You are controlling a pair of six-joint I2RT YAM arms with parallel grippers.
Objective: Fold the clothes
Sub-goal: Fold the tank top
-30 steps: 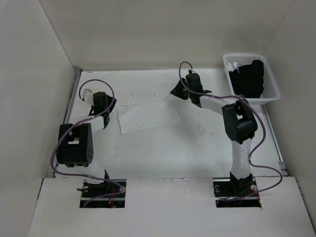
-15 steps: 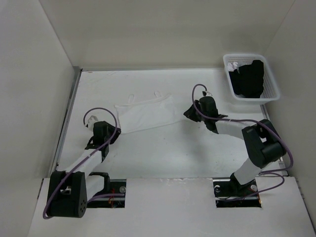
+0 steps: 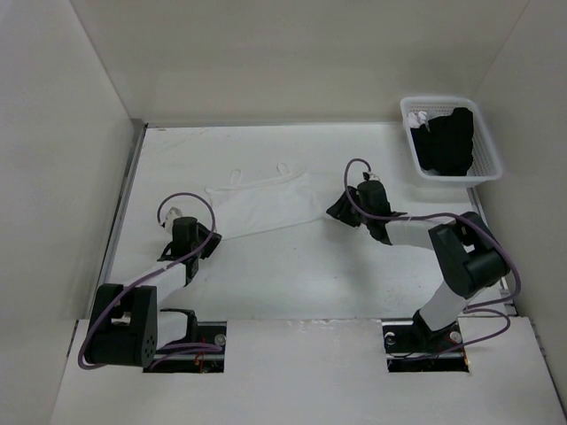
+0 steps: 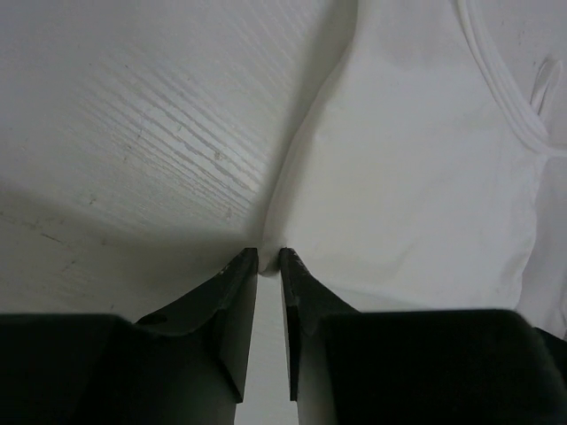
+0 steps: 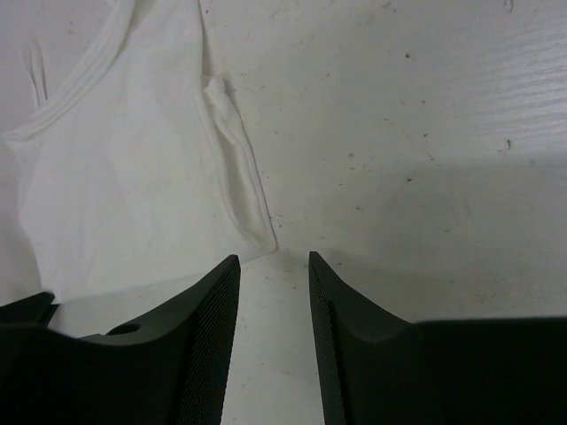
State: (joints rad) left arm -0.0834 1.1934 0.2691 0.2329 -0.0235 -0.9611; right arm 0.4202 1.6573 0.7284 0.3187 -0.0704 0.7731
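One top point(image 3: 266, 202) lies flat between two grippers, left gripper point(image 4: 268, 255) pinching one corner, right gripper point(image 5: 274, 258) open beside another; one basket point(image 3: 440, 100) with one black garment point(image 3: 447, 142) stands apart.

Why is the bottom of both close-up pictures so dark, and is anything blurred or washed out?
Left wrist view: the left gripper sits right by the lens, near-black and soft-edged, shadowing the table ahead; the camisole is bright. Right wrist view: the right gripper is equally dark, yet table specks are sharp. Top external view: even light, white camisole barely distinct from the table.
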